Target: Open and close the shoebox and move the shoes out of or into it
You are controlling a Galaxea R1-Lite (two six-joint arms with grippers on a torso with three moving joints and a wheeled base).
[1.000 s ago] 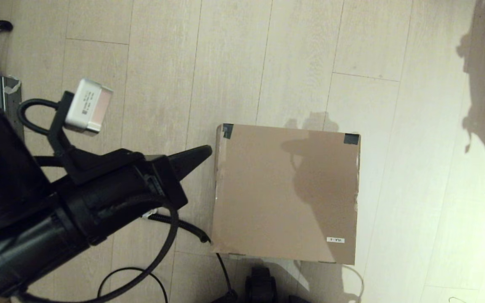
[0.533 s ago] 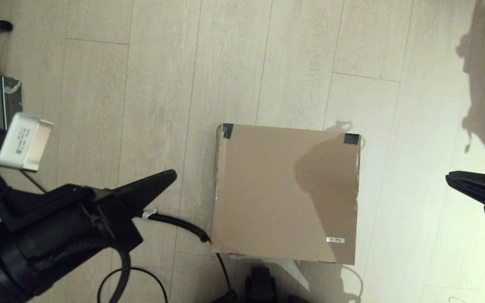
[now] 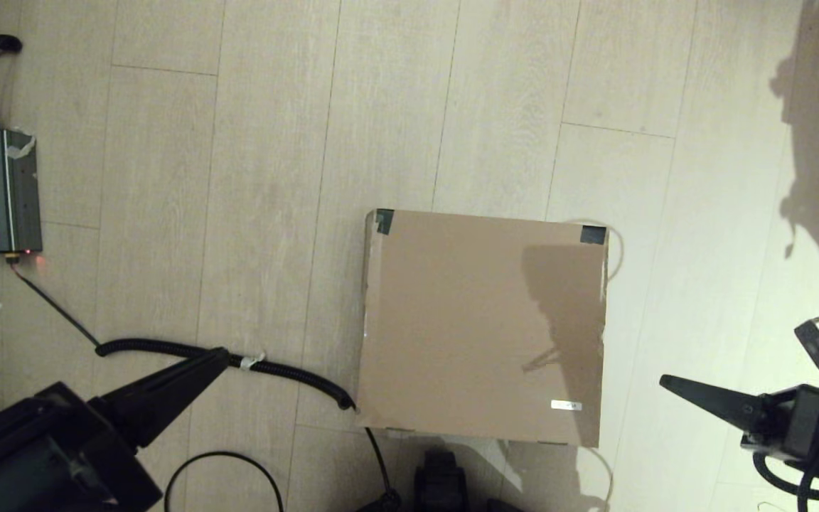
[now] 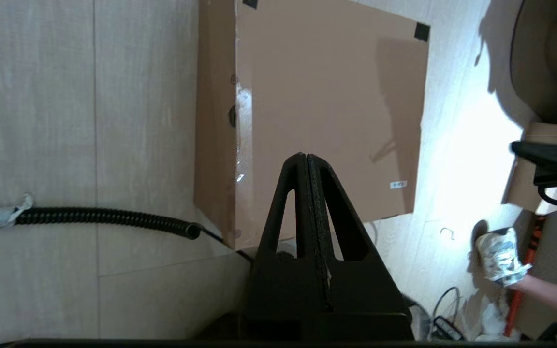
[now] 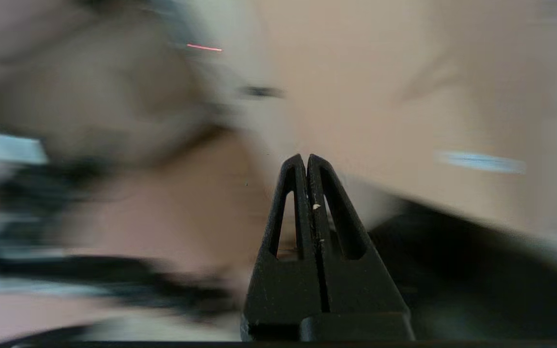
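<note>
The shoebox (image 3: 484,327) lies on the wooden floor with its lid down flat, black tape on its two far corners and a small white label near its front right corner; it also takes up the upper middle of the left wrist view (image 4: 331,96). My left gripper (image 3: 221,353) is shut and empty, low at the left and well clear of the box. My right gripper (image 3: 665,382) is also shut and empty, just off the box's right side near the front. No shoes show in the head view. In the left wrist view a person's arm ends in something white (image 4: 500,255); I cannot tell whether it is a shoe.
A grey power unit (image 3: 1,190) stands at the far left, and a black corrugated cable (image 3: 274,373) runs from it across the floor to the box's front left corner. A thin cable loop (image 3: 225,476) and my base (image 3: 441,483) lie in front of the box.
My left arm has drawn back from the box's left edge toward the lower left. My right arm has come in from the right edge toward the box's front right side.
</note>
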